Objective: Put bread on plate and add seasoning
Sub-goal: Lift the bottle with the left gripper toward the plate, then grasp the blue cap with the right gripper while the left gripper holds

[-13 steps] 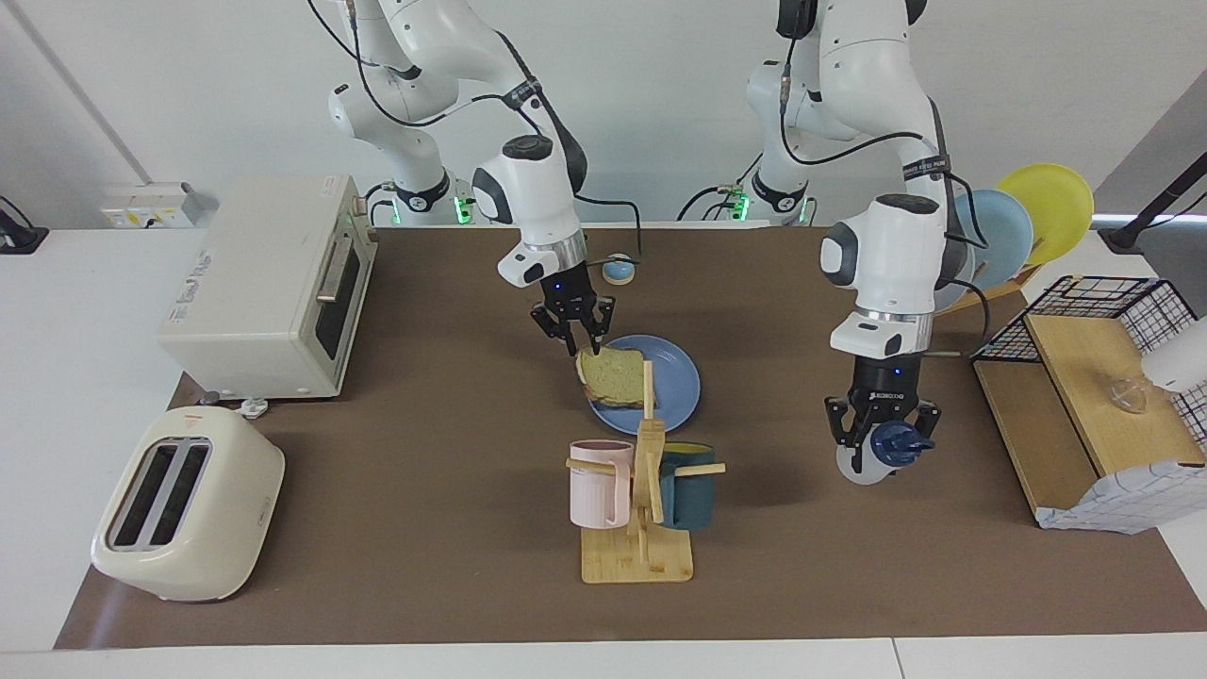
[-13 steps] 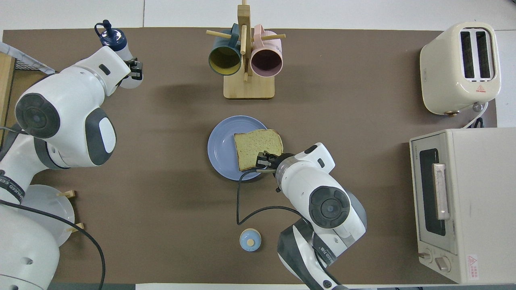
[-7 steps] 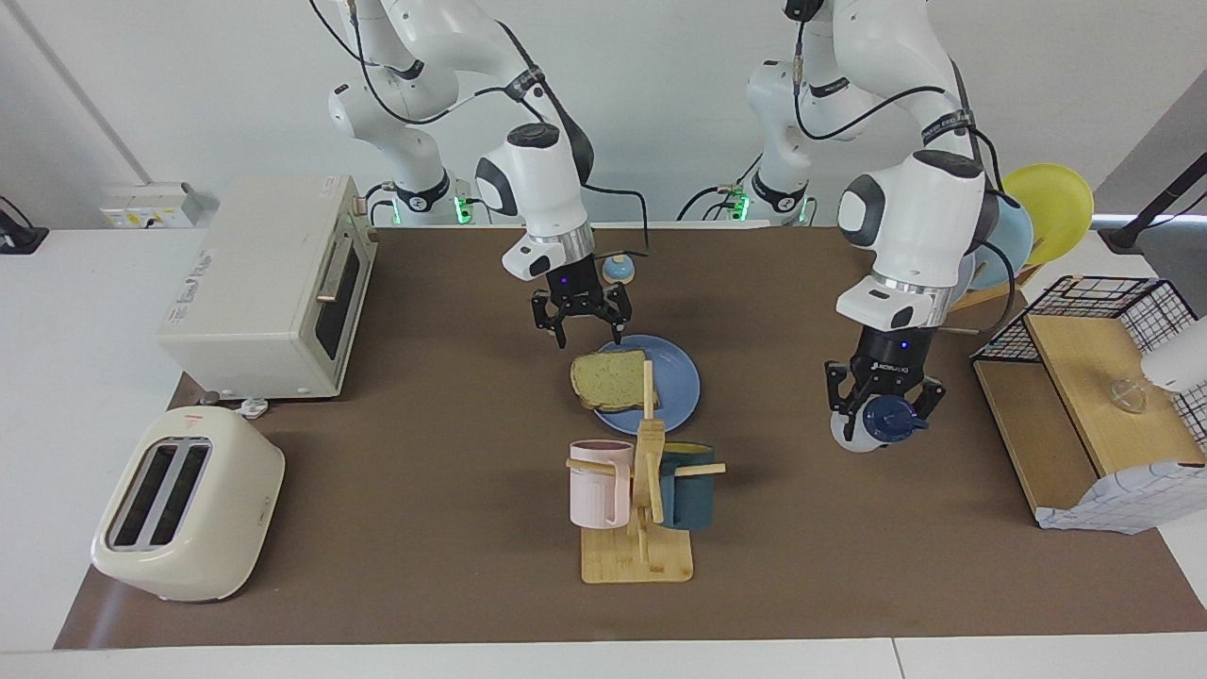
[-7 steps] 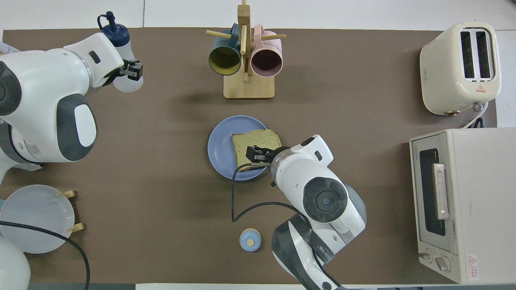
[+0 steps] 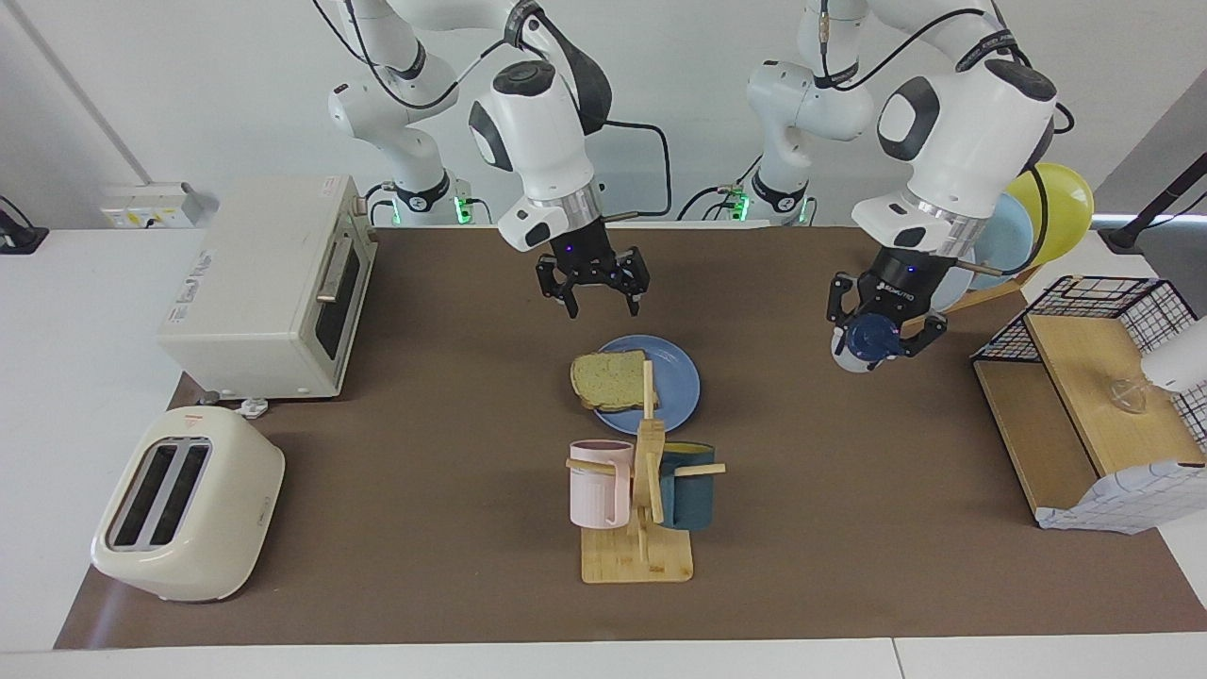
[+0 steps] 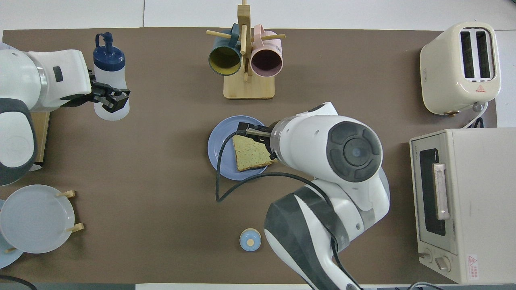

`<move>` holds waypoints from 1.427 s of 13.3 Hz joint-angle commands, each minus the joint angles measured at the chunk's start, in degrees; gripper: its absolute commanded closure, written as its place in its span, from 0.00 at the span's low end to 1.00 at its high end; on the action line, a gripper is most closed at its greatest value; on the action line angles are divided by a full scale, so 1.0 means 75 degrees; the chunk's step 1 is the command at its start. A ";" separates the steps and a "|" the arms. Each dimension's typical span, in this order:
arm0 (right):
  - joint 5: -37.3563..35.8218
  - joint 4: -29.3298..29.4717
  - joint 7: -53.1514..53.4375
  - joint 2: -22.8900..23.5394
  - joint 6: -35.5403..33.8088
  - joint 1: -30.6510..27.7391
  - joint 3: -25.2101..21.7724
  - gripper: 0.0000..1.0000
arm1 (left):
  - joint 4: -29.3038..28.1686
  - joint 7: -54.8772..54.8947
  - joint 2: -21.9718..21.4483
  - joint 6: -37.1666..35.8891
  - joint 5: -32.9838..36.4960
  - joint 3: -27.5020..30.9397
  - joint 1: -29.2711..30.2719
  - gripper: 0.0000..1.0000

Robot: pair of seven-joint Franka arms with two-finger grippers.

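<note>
Bread (image 5: 610, 380): flat on the plate (image 5: 677, 377), overhanging its rim, below the spread fingers, untouched.
Right gripper (image 5: 594, 300): raised over the plate, released, holding nothing.
Seasoning (image 5: 865, 342): tilted between clenched fingers, in the air.
Left gripper (image 5: 884, 322): grasping the seasoning, well apart from the plate.

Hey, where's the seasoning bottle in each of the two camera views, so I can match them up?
Facing view: the seasoning bottle is up in the left gripper, right of centre, above the brown mat.
Overhead view: the bottle is at upper left, in that same gripper.
Shared landmark: the wooden mug rack, bottom centre in the facing view, top centre overhead.
</note>
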 commanded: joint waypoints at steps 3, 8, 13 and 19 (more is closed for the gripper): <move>0.1572 0.1635 -0.0370 0.0269 -0.1543 -0.0669 0.0062 0.00 | -0.0198 0.1354 -0.0884 -0.1752 0.0002 -0.0268 -0.0132 1.00; 0.2678 0.1944 -0.0078 -0.0175 -0.2308 -0.0776 0.0074 0.00 | -0.0186 0.2420 -0.1107 -0.3031 -0.0033 -0.0490 -0.0401 1.00; 0.2829 0.2002 0.0040 -0.0363 -0.2227 -0.0483 0.0226 0.00 | -0.0256 0.3708 -0.1178 -0.3337 -0.0045 -0.0678 -0.0566 1.00; 0.2819 0.2014 0.0556 -0.0563 -0.1852 -0.0121 0.0496 0.31 | -0.0983 0.3909 -0.1494 -0.2447 0.0026 -0.0971 -0.0566 1.00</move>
